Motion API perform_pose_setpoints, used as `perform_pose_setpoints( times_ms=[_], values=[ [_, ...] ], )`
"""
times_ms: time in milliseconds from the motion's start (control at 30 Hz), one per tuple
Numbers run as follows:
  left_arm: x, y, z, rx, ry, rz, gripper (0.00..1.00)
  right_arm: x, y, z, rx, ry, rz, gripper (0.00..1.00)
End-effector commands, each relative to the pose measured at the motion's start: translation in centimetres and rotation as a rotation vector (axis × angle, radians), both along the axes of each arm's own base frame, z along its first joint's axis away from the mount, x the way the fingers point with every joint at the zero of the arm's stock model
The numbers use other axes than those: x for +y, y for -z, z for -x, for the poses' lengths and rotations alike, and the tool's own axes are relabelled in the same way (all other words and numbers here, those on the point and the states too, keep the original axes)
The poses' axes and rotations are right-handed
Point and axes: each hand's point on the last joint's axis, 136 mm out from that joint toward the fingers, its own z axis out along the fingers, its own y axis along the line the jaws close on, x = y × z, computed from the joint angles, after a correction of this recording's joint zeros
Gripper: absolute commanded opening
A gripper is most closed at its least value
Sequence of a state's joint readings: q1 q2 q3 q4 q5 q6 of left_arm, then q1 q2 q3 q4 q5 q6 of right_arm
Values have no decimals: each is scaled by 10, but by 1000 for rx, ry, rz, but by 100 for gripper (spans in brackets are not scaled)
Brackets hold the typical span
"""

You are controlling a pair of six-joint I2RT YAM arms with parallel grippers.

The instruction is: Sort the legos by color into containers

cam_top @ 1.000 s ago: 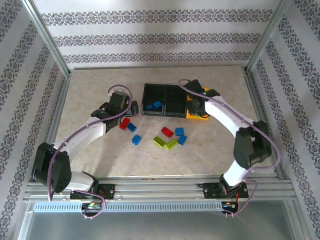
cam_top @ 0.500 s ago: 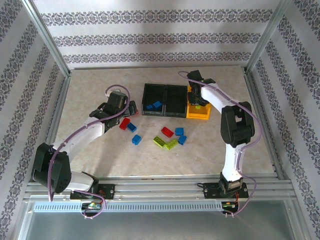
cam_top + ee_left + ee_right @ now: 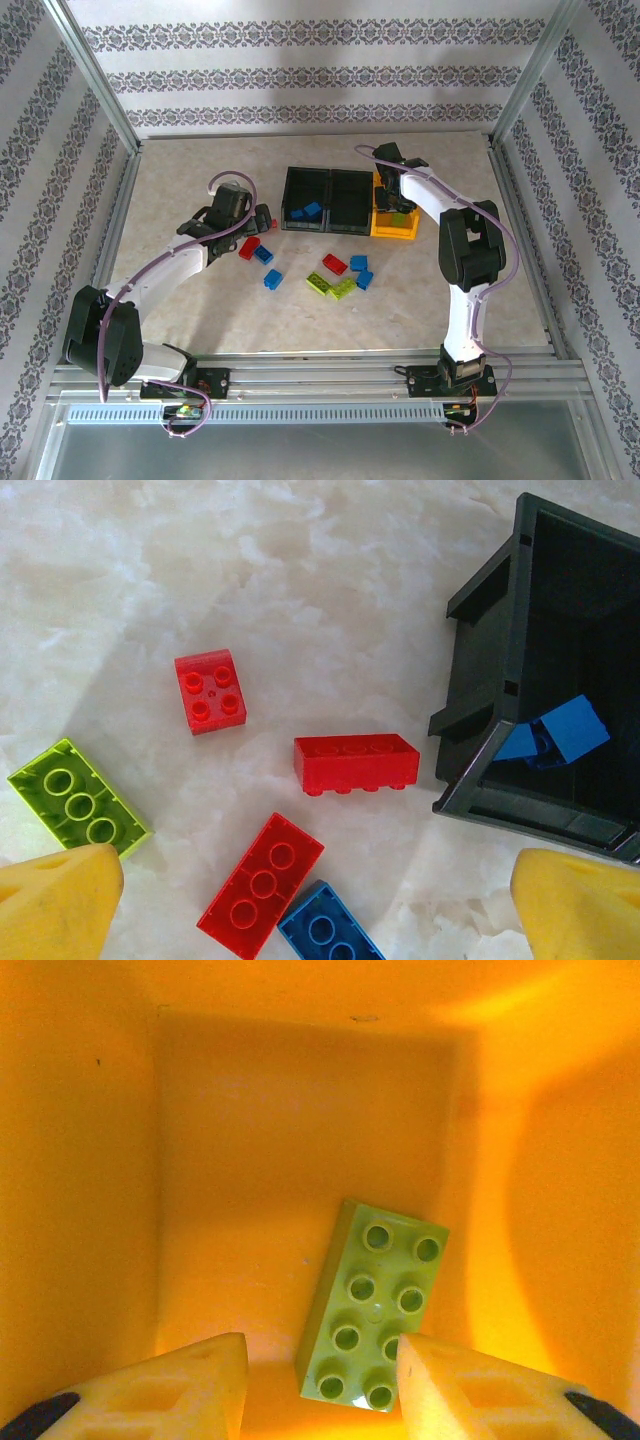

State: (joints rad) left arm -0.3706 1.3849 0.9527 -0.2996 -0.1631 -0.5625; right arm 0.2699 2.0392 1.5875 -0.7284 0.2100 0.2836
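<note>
Loose legos lie on the table: red ones (image 3: 249, 248), blue ones (image 3: 272, 279) and lime green ones (image 3: 320, 284). The containers stand in a row: two black bins (image 3: 350, 200) and a yellow bin (image 3: 382, 226). My right gripper (image 3: 393, 195) (image 3: 320, 1380) hangs inside the yellow bin, open, and a lime green lego (image 3: 375, 1300) lies flat on the bin's floor, partly behind the right finger. My left gripper (image 3: 262, 222) (image 3: 318, 905) is wide open above red legos (image 3: 355, 763) and a blue lego (image 3: 328, 935), beside the left black bin (image 3: 500, 710), which holds blue legos (image 3: 560, 735).
A red 2x2 lego (image 3: 210, 690) and a lime green lego (image 3: 80, 800) lie under the left gripper. Metal frame posts (image 3: 100, 90) and patterned walls enclose the table. Bare table surface (image 3: 200, 170) lies at the back left.
The right arm has swung further over the yellow bin, and its jaws have parted, leaving the green lego on the bin's floor. The left gripper shifted slightly.
</note>
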Motion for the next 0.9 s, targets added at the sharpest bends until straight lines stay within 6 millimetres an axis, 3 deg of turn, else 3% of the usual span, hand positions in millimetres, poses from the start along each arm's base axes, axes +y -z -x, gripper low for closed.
perform_pose_setpoints(
  times_ms=[0, 200, 367, 533, 833, 867],
  values=[
    [5, 10, 4, 38, -6, -5, 100, -5, -27, -1, -55, 5, -1, 45],
    [9, 18, 8, 73, -11, -20, 100, -8, -52, 9, -106, 19, -16, 50],
    [5, 34, 18, 126, 12, 4, 98, -7, -70, 24, -145, 37, -42, 60],
    [-3, 57, 30, 178, 8, 58, 93, -7, -76, 45, -172, 75, -66, 71],
    [-15, 80, 40, 149, -105, 114, 93, -9, -82, 75, -220, 149, -113, 82],
    [-15, 82, 40, 144, -117, 114, 93, -9, -83, 78, -227, 155, -117, 92]
  ],
)
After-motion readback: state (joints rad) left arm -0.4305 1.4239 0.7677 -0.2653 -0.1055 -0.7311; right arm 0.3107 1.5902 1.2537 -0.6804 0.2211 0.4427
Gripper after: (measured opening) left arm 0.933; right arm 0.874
